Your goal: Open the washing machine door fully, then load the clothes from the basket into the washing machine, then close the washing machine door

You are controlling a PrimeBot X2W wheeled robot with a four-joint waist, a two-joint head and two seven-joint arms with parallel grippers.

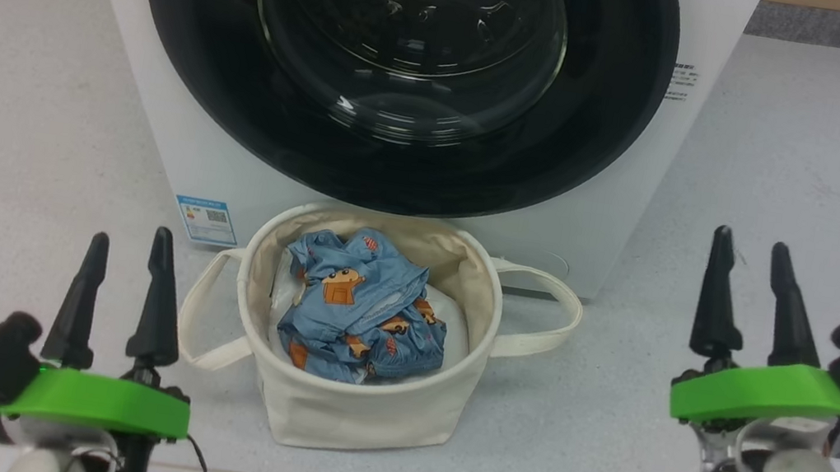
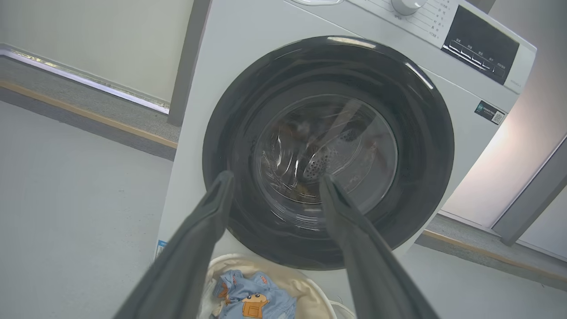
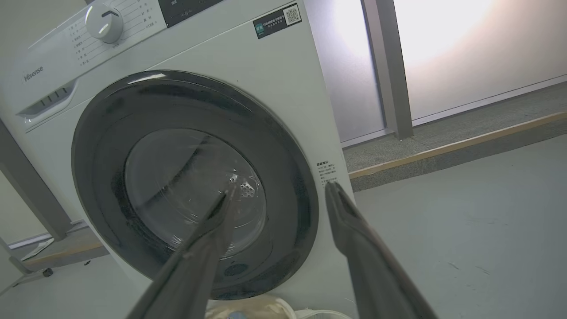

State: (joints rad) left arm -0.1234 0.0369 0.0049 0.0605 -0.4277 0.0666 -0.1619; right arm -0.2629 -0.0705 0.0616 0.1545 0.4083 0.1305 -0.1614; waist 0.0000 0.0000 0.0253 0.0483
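Head view: washing machine (image 1: 147,112) with the washing machine door (image 1: 407,43) shut, glossy black rim, clear glass centre. The basket (image 1: 359,418) sits on the floor just in front of it. The clothes (image 1: 363,307), crumpled blue with an orange cartoon print, lie inside on a white bundle (image 1: 452,324). Left gripper (image 1: 131,236) and right gripper (image 1: 752,240) flank the basket, apart from it, both spread wide and empty.

Left wrist view: adds the control panel (image 2: 480,44) and drum holes behind the glass. Clothes at the bottom edge. Fingers parted, nothing between.

Right wrist view: adds the dial (image 3: 104,23) and brand lettering. Basket rim at the bottom edge. Fingers parted, empty.
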